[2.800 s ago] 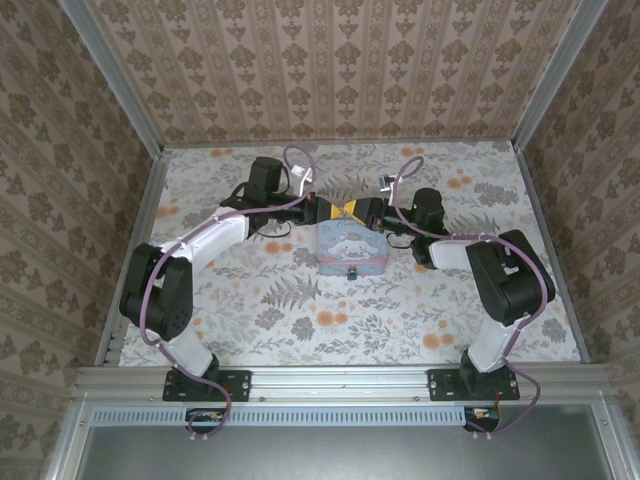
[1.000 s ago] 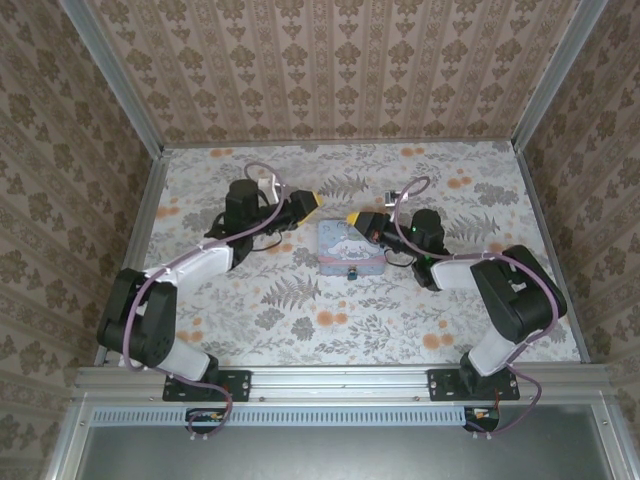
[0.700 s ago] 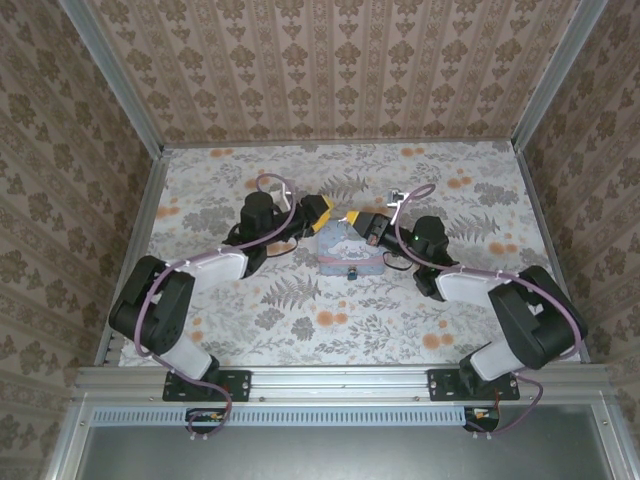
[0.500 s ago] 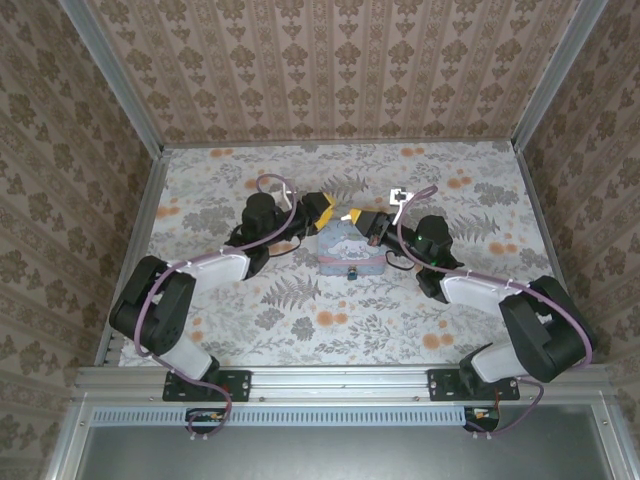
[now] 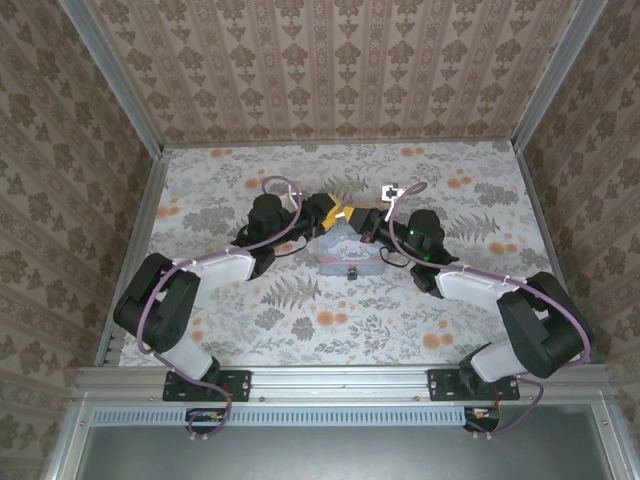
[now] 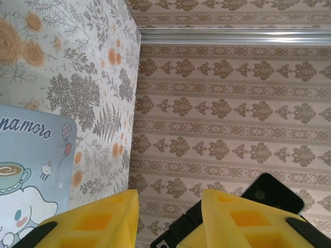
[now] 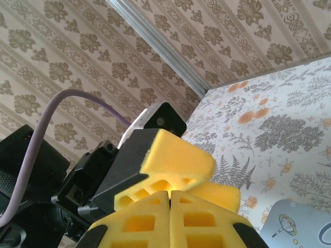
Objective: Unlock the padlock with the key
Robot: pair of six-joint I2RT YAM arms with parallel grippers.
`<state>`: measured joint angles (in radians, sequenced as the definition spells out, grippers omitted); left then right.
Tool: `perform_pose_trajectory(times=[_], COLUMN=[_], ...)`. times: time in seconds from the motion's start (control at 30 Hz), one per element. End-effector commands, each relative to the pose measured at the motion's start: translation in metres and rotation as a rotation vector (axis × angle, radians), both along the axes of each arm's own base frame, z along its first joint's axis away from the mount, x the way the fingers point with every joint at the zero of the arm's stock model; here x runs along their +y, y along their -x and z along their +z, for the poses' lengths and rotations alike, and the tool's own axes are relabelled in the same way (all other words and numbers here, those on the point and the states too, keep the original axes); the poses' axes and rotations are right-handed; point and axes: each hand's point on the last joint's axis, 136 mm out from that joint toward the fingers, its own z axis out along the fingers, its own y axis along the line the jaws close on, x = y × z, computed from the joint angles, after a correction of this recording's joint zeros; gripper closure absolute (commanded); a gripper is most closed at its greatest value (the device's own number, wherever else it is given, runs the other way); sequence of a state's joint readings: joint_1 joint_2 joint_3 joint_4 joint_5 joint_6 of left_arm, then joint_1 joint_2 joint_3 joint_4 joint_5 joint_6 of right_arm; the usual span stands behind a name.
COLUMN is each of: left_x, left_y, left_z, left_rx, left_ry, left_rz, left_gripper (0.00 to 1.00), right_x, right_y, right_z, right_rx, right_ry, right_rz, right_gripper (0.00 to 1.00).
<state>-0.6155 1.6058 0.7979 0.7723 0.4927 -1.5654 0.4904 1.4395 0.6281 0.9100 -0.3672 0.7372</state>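
Right gripper point(image 7: 169, 196) pinched shut, left gripper point(image 6: 168, 201) parted, over tin point(image 5: 345, 252), 12 o'clock from padlock point(image 5: 352, 271); tips to be squared before closing.

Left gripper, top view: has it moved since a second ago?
Yes. The left gripper swung right: from beside the far-left corner of the tin to above its far edge, up against the right gripper.

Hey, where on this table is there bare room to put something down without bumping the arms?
Widest free patch: the near strip of table between the blue tin and the arm bases. The far left and far right corners are bare too. Crowded: over the tin's far edge, where the left gripper and right gripper meet.
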Motion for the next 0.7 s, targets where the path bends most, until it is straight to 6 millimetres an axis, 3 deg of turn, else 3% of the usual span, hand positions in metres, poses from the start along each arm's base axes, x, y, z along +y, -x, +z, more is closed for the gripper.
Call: perform_pose_trajectory(times=[0.0,0.23,0.67], left_x=[-0.0012,0.0032,-0.0061], left_y=[-0.0031,-0.0044,0.0013], left_z=[0.0087,0.0075,0.0035], left_rx=[0.022,0.083,0.122], left_ry=[0.047,0.040,0.060], left_rz=[0.026,0.062,0.043], left_gripper=[0.63,0.64,0.65], right_x=[0.0032,0.0062,0.0106], right_y=[-0.0030,-0.0006,-0.0031], right_z=[0.0046,-0.0037,0.0022], right_rx=[-0.090,-0.180,-0.269], right_ry=[0.106,0.242,0.381], right_rz=[-0.041,-0.076,-0.129], right_gripper=[1.00,1.00,1.00])
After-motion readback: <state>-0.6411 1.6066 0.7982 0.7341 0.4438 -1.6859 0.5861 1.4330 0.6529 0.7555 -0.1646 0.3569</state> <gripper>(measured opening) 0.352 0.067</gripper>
